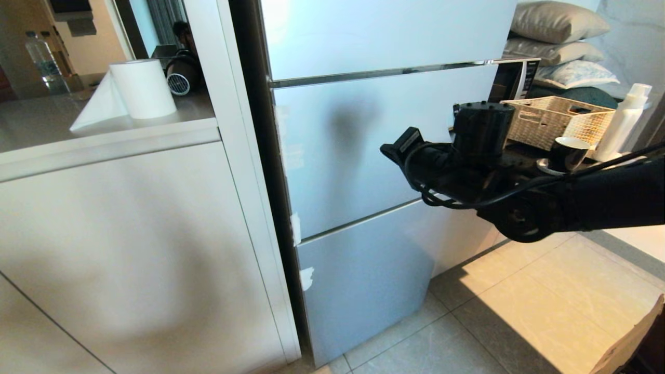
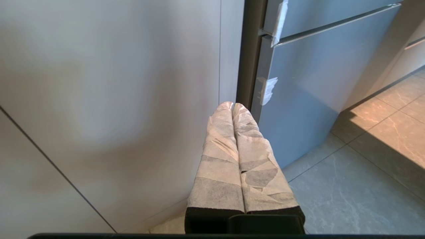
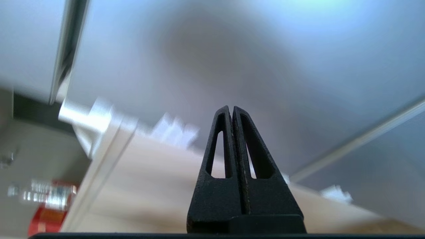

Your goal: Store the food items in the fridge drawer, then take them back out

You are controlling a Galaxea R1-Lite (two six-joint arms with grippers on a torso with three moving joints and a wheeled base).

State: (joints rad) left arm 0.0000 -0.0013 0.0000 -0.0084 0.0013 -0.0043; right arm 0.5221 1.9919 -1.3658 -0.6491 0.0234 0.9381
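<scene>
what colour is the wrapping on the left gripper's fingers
White, with grey patches, on the left gripper; clearest in the left wrist view.

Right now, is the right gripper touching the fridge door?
Apart. In the right wrist view the right gripper, shut and empty, ends short of the fridge door, with the door panel blurred behind it.

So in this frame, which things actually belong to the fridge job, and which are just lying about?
Belongs to the job:
- fridge, all fronts closed; no drawer or food visible
- right gripper, fingers shut, empty, raised before the fridge
- left gripper, fingers shut, parked low by the cabinet

Lying about:
- paper roll
- water bottle
- basket
- black cup
- white bottle
- pillows
</scene>
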